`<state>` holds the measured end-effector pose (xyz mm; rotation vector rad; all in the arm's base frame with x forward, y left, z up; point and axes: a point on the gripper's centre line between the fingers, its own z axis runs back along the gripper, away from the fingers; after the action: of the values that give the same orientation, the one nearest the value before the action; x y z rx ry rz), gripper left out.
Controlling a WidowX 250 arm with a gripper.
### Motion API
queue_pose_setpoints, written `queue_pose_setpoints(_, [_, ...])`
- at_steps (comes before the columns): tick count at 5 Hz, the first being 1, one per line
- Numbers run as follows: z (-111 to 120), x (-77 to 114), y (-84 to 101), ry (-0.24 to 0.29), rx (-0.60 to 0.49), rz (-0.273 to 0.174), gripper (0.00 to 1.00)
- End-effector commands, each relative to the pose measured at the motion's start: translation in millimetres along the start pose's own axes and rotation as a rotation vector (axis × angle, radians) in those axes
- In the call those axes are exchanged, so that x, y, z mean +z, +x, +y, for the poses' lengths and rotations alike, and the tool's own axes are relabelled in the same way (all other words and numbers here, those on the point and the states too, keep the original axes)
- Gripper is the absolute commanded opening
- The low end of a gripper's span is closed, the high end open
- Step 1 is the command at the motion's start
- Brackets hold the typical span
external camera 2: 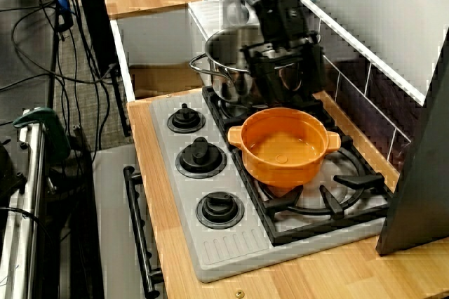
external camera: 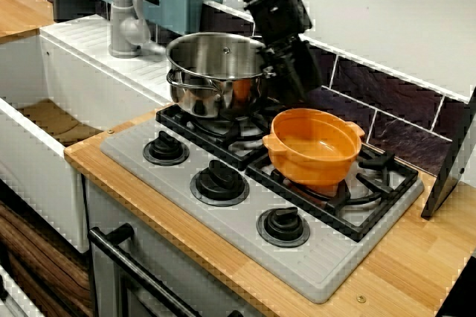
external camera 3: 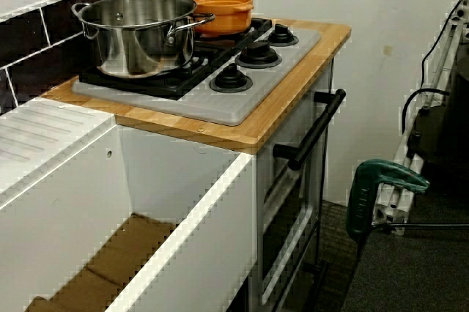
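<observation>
Fingers [external camera 2: 261, 81] of the pincer [external camera 2: 284, 94] stood well apart in the view from above the knobs, the jaws wide and holding nothing. The pincer hung low at the back of the hob [external camera: 149, 164], close against the far side of the steel pot [external camera: 216, 71], near its right handle. Whether a finger touched the pot's wall could not be told. The steel pot sat upright on the back grate nearest the sink [external camera 3: 183, 202], with nothing visible inside it.

Just beside it, on the neighbouring grate, sat the orange pot [external camera: 312, 146], lidless and upright, its rim a little in front of the pincer's tips. The dark tiles [external camera: 387, 101] rose directly behind the arm, leaving it in a tight gap between wall and pots. Three black knobs [external camera: 219, 181] ran along the front edge of the hob. A grey tap [external camera: 123, 19] stood behind the sink, beyond the steel pot. A dark panel [external camera: 454, 157] leaned at the far end of the wooden counter [external camera: 401, 265]. In the view from the sink end, the oven's black handle [external camera 3: 316, 127] showed below, with a green clamp [external camera 3: 377, 187] beside it.
</observation>
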<state>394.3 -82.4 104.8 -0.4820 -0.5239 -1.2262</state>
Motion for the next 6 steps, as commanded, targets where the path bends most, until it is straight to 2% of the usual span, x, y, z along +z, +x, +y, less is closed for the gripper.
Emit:
queue_pose_setpoints(1, [0.8, -25.5, 26.4, 0.091, -0.007, 0.143, 1.0])
queue_pose_setpoints(2, [-6.1, -42.8, 33.7, 0.112, -0.011, 0.209, 1.0])
queue_pose_setpoints(3, [-3.4, -49.7, 35.0, 0.107, -0.003, 0.263, 1.0])
queue_pose_setpoints(4, [1.2, -47.8, 32.8, 0.099, -0.015, 0.302, 0.0])
queue_pose_setpoints(6, [1.1, -42.9, 30.7, 0.083, -0.021, 0.294, 0.0])
